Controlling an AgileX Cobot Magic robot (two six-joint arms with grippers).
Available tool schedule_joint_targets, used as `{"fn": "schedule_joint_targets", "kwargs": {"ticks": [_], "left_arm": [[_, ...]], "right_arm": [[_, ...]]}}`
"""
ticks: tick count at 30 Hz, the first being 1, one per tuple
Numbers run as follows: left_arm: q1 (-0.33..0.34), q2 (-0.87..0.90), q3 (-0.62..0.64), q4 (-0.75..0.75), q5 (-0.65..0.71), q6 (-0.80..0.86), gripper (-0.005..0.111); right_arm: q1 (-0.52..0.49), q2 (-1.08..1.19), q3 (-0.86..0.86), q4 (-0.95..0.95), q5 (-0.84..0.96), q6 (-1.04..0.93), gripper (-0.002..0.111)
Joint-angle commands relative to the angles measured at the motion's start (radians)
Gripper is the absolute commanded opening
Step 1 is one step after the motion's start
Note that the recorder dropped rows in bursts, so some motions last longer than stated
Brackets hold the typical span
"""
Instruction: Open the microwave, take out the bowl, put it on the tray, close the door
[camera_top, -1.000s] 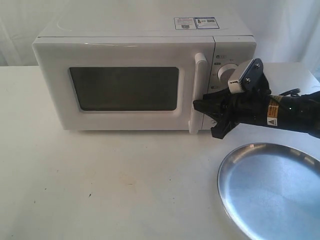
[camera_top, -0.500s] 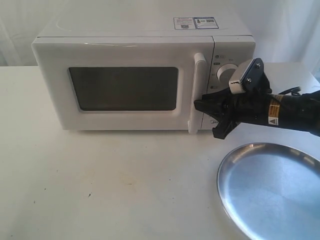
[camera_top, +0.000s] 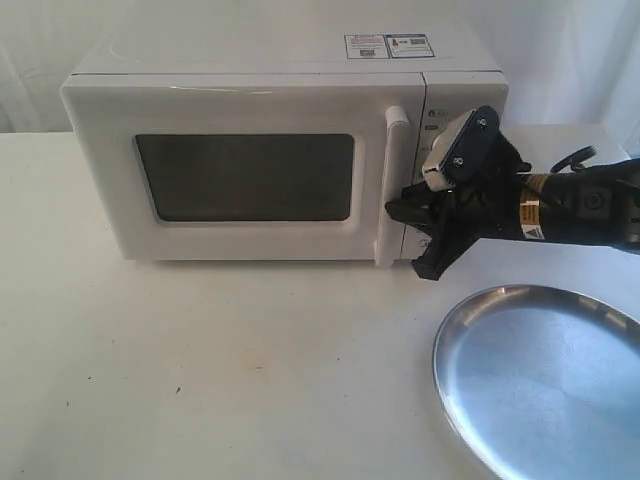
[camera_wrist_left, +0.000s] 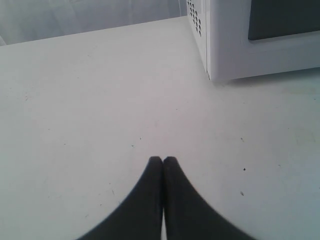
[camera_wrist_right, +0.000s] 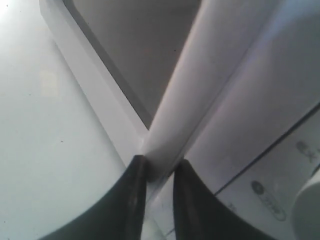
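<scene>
Left pincer (camera_wrist_left: 162, 162): fingers pressed together, nothing held; hung over bare counter (camera_top: 200, 350) near a corner of the microwave; not seen in the exterior view
Microwave (camera_top: 280, 150): stood at the back of the counter, left of centre
Door (camera_top: 240, 170): seen flat against the front; no gap made out at its edge, so judged not yet swung open
Bowl: not seen in any view; judged to be inside the microwave, though nothing is made out behind the dark window
Handle (camera_top: 392, 190): upright white bar at the door's right edge, gripped low down
Right pincer (camera_top: 398, 213): narrowed around the lower part of the handle, one finger on each side of the bar, as shown in the right wrist view (camera_wrist_right: 160, 167)
Tray (camera_top: 540, 390): laid on the counter at the right front, nothing on it, well apart from the microwave
Done so far: the handle reached and clamped; nothing more judged complete
Step in hand: the opening of the door, judged at its very start
Left to do: door to be pulled open, bowl to be taken out, bowl to be set on the tray, door to be closed
</scene>
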Motion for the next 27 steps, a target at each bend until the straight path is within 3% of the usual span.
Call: {"fn": "schedule_joint_targets", "kwargs": {"ticks": [1, 15, 20, 27], "left_arm": [[-0.001, -0.002, -0.001, -0.004, -0.001, -0.006, 0.0], [-0.001, -0.002, -0.001, -0.004, -0.001, -0.006, 0.0], [-0.001, -0.002, -0.001, -0.004, -0.001, -0.006, 0.0], [-0.001, -0.002, -0.001, -0.004, -0.001, -0.006, 0.0]], "right_arm": [[0.085, -0.091, 0.065, -0.264, -0.532, -0.036, 0.0], [0.06, -0.148, 0.106, -0.251, -0.529, 0.044, 0.0], [0.055, -0.162, 0.108, -0.109, -0.133, 0.222, 0.0], [0.067, -0.162, 0.117, 0.038, -0.096, 0.282, 0.0]]}}
